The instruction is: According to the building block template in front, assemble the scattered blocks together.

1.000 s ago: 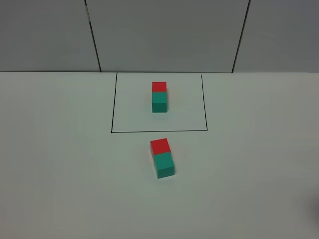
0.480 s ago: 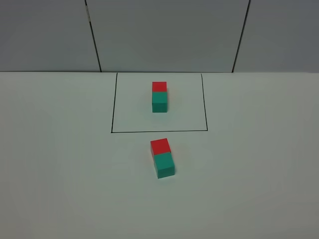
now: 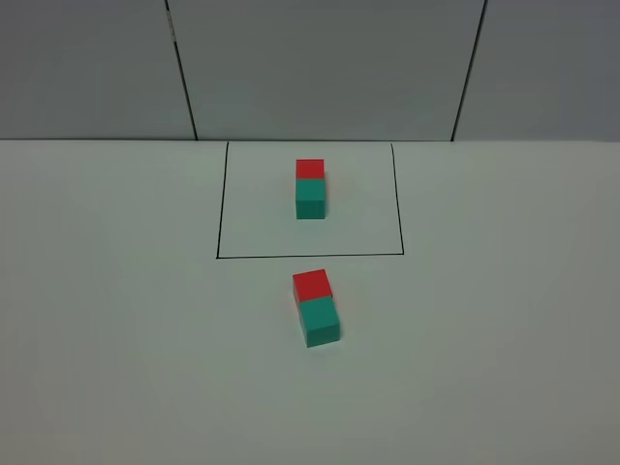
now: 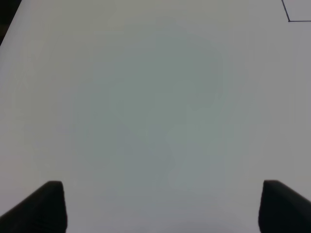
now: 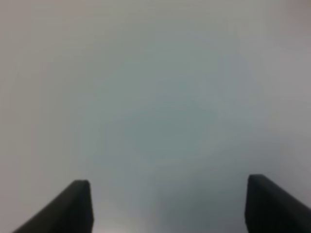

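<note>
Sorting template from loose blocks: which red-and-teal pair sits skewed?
The unframed pair outside the black rectangle; the framed pair sits square.

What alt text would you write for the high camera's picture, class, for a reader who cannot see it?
A red block and a green block sit joined on a white table, just outside a black drawn rectangle. Inside the rectangle stands a matching red-and-green pair, red at the far end in both. No robot arm is in the picture.

White table (image 3: 116,339) with framed red-teal template (image 3: 310,188) and joined scattered blocks (image 3: 316,307) (just outside the frame).
</note>
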`<state>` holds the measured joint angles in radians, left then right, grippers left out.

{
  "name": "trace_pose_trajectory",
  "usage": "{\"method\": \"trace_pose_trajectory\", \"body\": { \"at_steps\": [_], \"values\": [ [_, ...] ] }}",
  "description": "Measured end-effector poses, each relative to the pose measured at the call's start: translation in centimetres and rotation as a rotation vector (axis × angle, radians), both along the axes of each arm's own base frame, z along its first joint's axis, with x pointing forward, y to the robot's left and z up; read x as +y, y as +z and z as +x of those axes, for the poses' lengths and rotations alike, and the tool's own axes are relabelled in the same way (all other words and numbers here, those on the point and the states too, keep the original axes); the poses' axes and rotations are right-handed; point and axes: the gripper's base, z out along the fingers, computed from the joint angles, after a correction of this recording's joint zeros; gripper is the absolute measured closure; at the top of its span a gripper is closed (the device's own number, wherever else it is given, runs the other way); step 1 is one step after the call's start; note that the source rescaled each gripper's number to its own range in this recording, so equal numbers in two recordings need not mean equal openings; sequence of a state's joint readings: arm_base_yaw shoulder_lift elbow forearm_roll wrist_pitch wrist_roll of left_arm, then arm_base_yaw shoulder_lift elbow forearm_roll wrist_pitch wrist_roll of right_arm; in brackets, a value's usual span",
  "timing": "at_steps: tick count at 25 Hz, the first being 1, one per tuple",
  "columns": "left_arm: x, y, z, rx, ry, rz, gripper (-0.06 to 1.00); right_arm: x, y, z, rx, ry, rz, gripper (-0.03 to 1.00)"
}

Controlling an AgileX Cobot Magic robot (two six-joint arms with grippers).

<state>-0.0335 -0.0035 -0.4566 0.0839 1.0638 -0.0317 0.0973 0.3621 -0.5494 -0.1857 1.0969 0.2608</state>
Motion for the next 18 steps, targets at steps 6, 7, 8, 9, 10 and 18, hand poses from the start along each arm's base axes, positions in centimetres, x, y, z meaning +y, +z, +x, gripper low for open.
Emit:
{"method": "trace_pose_trajectory", "body": {
  "at_steps": [6,7,8,9,10,18],
  "values": [
    [0.0,0.0,0.0,0.0,0.0,0.0,0.15,0.4,0.0,-0.2,-0.015,0.052,0.012,0.3],
    [0.0,0.0,0.0,0.0,0.0,0.0,0.15,0.4,0.0,-0.4,-0.028,0.059,0.012,0.31],
    [0.0,0.0,0.0,0.0,0.0,0.0,0.15,0.4,0.0,-0.6,-0.041,0.064,0.012,0.31],
    [0.0,0.0,0.0,0.0,0.0,0.0,0.15,0.4,0.0,-0.8,-0.057,0.067,0.015,0.31],
    [0.0,0.0,0.0,0.0,0.0,0.0,0.15,0.4,-0.1,-1.1,-0.07,0.07,0.016,0.32],
    [0.0,0.0,0.0,-0.001,0.0,0.0,0.15,0.3,-0.4,-2.6,-0.159,0.087,0.012,0.37]
  ]
}}
